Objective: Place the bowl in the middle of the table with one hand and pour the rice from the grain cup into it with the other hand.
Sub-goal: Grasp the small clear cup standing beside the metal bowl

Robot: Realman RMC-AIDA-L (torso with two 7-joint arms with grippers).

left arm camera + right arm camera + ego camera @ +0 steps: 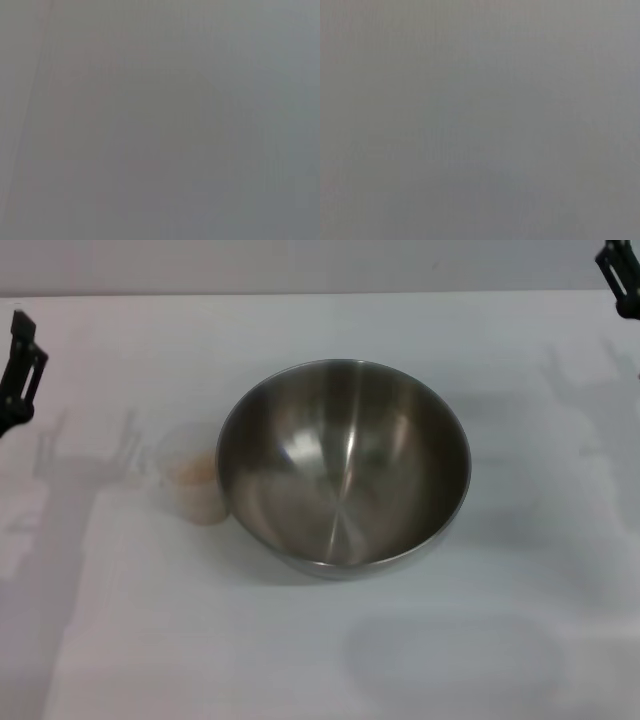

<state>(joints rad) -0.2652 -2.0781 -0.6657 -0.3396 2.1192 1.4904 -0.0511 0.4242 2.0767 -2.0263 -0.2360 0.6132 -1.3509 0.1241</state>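
The steel bowl (343, 466) sits upright and empty near the middle of the white table (520, 540). The translucent grain cup (190, 475) stands just to its left, touching or nearly touching the bowl's rim, with pale rice (192, 471) inside. My left gripper (18, 370) is at the far left edge, well away from the cup and holding nothing. My right gripper (622, 278) is at the top right corner, far from the bowl. Both wrist views show only plain grey.
The table's far edge (300, 293) meets a pale wall. Arm shadows lie on the tabletop left of the cup and at the right.
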